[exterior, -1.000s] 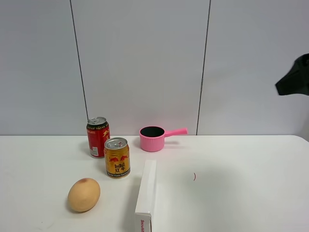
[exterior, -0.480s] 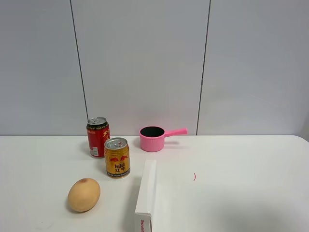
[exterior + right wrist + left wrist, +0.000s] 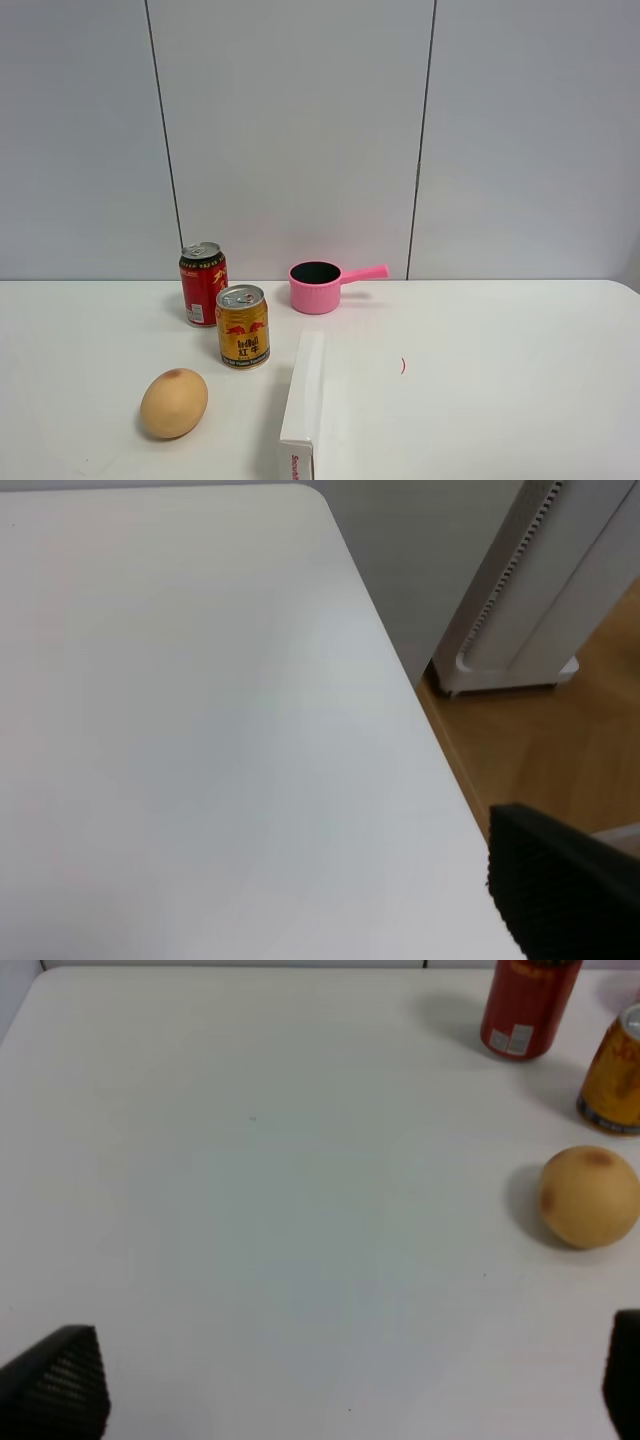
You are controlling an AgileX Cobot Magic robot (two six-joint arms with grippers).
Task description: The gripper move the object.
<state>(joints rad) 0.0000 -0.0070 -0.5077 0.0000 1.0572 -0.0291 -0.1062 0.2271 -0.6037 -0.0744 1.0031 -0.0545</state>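
The gold-yellow can point(image 3: 243, 327) stands upright on the white table point(image 3: 480, 400), just in front of a taller red can point(image 3: 203, 284). It also shows at the edge of the left wrist view point(image 3: 615, 1085). My left gripper point(image 3: 340, 1385) is open and empty over bare table, well apart from the can; its black fingertips point(image 3: 60, 1385) show at the two lower corners. Of my right gripper only one black finger point(image 3: 560, 890) shows, out at the side, over the table's right edge. Neither gripper shows in the exterior view.
A tan egg-shaped object point(image 3: 174, 403) lies in front of the cans. A white box point(image 3: 303, 405) stands on edge to the right of it. A pink saucepan point(image 3: 318, 287) sits at the back. Beyond the table's right edge are wooden floor and a white appliance point(image 3: 530, 600).
A black part of the right arm at the upper right of the exterior view one second ago has left the view. The objects on the table have not moved.
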